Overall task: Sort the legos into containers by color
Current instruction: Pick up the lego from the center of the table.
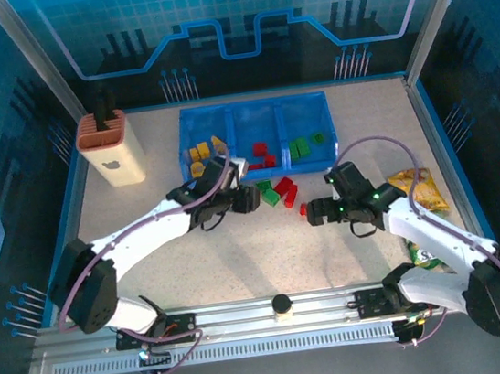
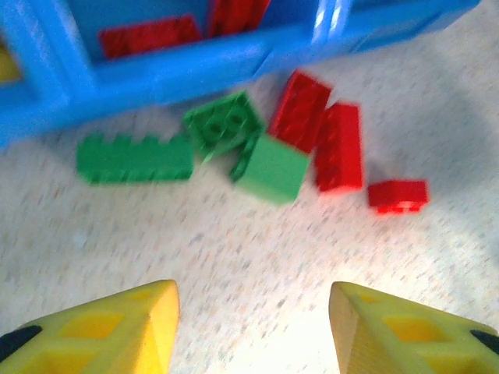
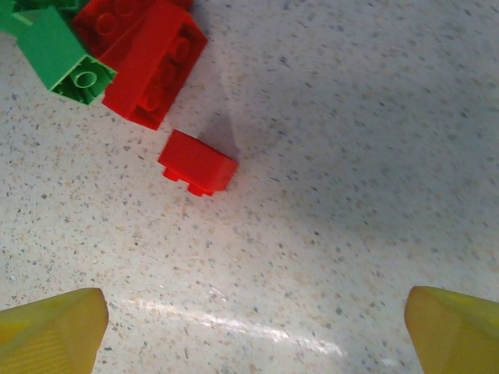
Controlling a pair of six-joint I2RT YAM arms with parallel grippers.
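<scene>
Top external: loose legos are piled beside the blue tray, between left gripper and right gripper, both spread open and empty; snack bag is tucked far right.

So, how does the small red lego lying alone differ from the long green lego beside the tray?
The small red lego is short; the long green lego is much longer. The green one lies close to the blue tray wall; the red one lies farther out, apart from the others. The green one's studs face the tray; the red one's face away. Both rest on the table, outside the tray, unheld.
</scene>
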